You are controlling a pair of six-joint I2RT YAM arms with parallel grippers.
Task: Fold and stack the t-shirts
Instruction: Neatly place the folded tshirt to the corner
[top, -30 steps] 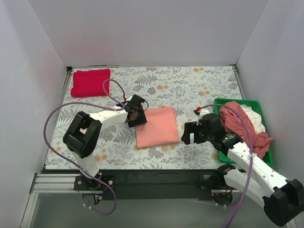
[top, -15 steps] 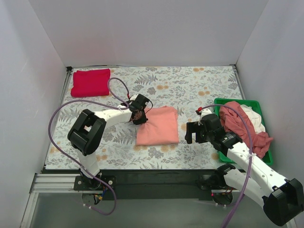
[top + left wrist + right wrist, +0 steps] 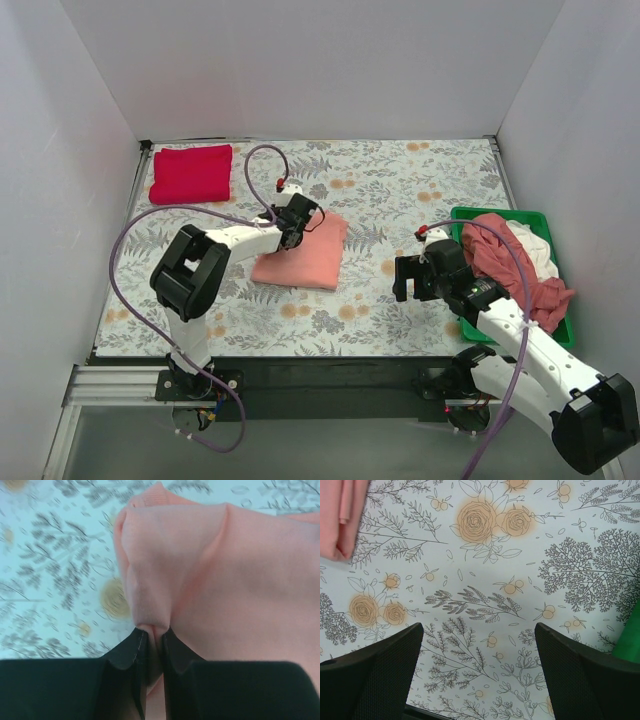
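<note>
Currently, left gripper (image 3: 152, 634) is clamped on the edge of the pink shirt (image 3: 305, 262); right gripper (image 3: 477, 640) hangs wide open above the worktop (image 3: 400, 180).

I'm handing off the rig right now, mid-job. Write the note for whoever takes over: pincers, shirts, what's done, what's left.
Left pincer: shut on a bunched edge of the pink shirt, mid-table.
Right pincer: open, empty, above the table between the pink shirt and the tray.
Red shirt: folded, far left corner.
Rose shirt and white shirt: crumpled in the tray.
Done: red and pink are folded.
Left: probably stack pink on red, then fold and stack the tray's shirts.
</note>
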